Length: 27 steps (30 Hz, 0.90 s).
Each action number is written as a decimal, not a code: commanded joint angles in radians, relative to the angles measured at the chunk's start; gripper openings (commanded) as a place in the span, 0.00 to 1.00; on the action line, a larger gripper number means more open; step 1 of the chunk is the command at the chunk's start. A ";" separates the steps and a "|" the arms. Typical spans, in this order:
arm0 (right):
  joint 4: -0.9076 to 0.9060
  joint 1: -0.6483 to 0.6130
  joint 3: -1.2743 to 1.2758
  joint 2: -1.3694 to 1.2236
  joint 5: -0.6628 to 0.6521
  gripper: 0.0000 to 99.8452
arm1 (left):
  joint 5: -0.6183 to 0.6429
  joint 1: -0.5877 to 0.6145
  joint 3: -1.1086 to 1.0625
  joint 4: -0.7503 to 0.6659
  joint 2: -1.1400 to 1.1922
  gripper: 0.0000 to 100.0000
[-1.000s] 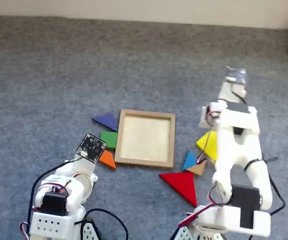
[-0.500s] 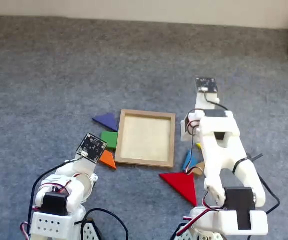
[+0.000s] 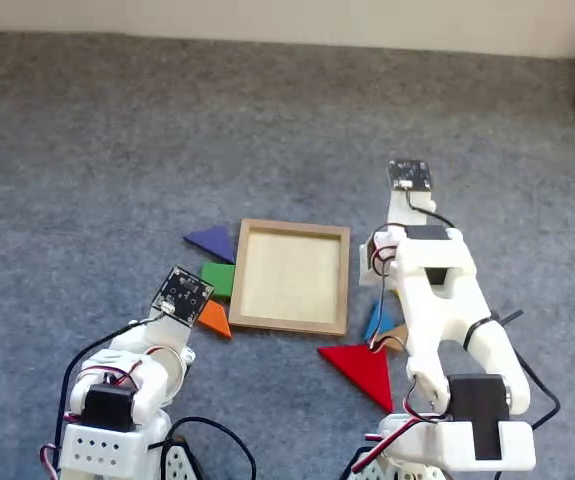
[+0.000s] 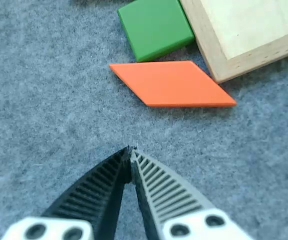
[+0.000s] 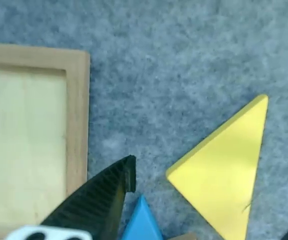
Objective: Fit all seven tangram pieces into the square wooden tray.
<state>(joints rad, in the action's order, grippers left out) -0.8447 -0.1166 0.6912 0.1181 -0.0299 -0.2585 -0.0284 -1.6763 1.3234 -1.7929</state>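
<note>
The square wooden tray [image 3: 292, 277] lies in the middle with nothing in it. At its left are a purple triangle [image 3: 212, 241], a green square [image 3: 219, 278] and an orange parallelogram [image 3: 214, 318]. A red triangle [image 3: 362, 368], a blue triangle [image 3: 377, 322] and a tan piece [image 3: 395, 338] lie at its right. My right arm [image 3: 427, 270] hangs over that group. My right gripper [image 5: 214, 200] is open, straddling the yellow triangle [image 5: 224, 175], with the blue triangle [image 5: 142, 222] and the tray [image 5: 78, 115] beside it. My left gripper [image 4: 130, 152] is shut just short of the orange parallelogram [image 4: 173, 84] and the green square [image 4: 156, 27].
Grey carpet covers the whole work surface, with wide free room beyond the tray. A pale wall edge runs along the far side. The left arm's base [image 3: 107, 440] and the right arm's base [image 3: 457, 440] stand at the near edge.
My right arm has swung left toward the tray and now covers the yellow triangle in the high view. The left arm and all pieces have stayed put.
</note>
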 commanded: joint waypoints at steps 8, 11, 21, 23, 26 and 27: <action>0.013 0.027 -0.001 0.056 -0.097 0.33 | -0.008 0.005 -0.019 0.003 -0.027 0.00; 0.013 0.027 0.005 0.044 -0.097 0.33 | -0.008 0.005 -0.019 0.003 -0.027 0.00; -0.228 0.058 -0.249 -0.255 -0.127 0.33 | -0.008 0.004 -0.019 0.003 -0.027 0.00; -0.260 0.065 -0.306 -0.306 -0.130 0.33 | -0.008 0.005 -0.019 0.003 -0.027 0.00; -0.294 0.067 -0.358 -0.341 -0.130 0.33 | -0.008 0.005 -0.019 0.003 -0.027 0.00; -0.298 0.067 -0.366 -0.341 -0.132 0.33 | -0.008 0.005 -0.019 0.003 -0.027 0.00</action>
<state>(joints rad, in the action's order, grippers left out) -1.1178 -0.0721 0.3874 -0.2194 -0.1496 -0.2585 -0.0284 -1.6763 1.3234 -1.7929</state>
